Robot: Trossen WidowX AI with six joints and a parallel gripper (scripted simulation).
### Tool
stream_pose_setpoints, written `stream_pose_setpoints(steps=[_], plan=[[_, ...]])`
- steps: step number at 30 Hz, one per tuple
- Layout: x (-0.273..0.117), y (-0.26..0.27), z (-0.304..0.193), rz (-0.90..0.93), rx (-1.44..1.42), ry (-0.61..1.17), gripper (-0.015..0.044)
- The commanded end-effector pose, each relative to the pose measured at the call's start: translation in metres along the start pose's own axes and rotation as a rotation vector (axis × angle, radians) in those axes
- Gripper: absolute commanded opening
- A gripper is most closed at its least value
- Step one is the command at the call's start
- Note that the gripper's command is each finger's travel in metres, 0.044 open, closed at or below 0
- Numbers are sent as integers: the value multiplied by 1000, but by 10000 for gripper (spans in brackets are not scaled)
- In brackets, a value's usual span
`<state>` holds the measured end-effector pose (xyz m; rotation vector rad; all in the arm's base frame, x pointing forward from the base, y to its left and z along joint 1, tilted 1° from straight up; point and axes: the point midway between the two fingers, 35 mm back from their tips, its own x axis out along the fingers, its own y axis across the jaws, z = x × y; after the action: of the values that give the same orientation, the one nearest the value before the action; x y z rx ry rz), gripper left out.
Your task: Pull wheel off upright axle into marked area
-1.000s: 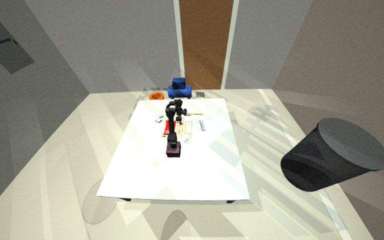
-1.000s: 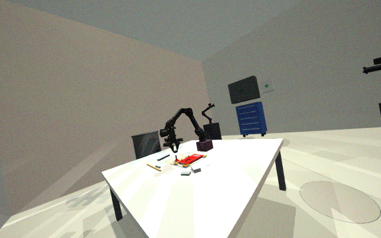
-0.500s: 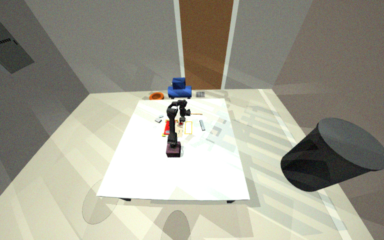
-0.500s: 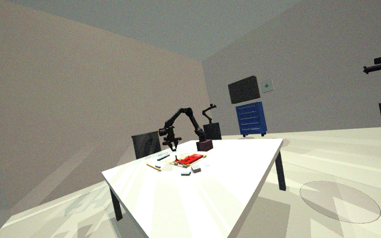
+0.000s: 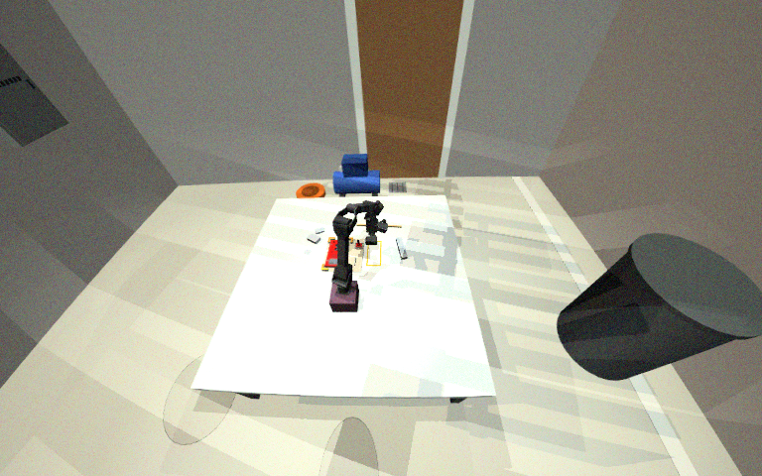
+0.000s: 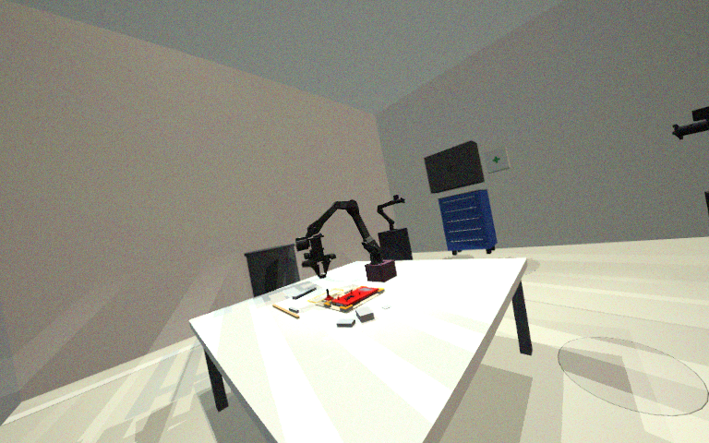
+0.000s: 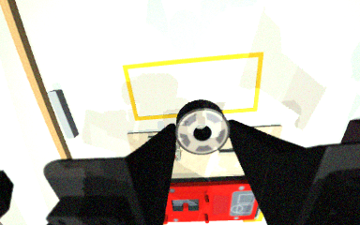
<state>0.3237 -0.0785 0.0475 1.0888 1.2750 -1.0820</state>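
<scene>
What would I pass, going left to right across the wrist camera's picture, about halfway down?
Wooden strip → small grey bar → one dark finger → the wheel held in the gripper → the other finger. The yellow marked area lies just beyond the wheel.

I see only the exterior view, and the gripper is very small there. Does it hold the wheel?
Observer: Yes. In the wrist view the wheel sits clamped between both fingers.
Operator: Is it above the marked area?
Observer: Not fully; it appears at the near edge of the yellow rectangle.
Operator: What lies beside the rectangle?
Observer: A wooden stick and a small grey bar, off to one side.
</scene>
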Motion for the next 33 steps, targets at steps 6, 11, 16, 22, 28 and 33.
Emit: stream_pose_setpoints(steps=[6, 11, 16, 22, 28, 33], plan=[[17, -1, 2, 7, -5, -6, 0], [37, 1, 3, 7, -5, -6, 0], [71, 1, 3, 7, -5, -6, 0], [101, -1, 2, 7, -5, -6, 0], [97, -2, 2, 4, -3, -2, 26], [97, -2, 2, 4, -3, -2, 157]])
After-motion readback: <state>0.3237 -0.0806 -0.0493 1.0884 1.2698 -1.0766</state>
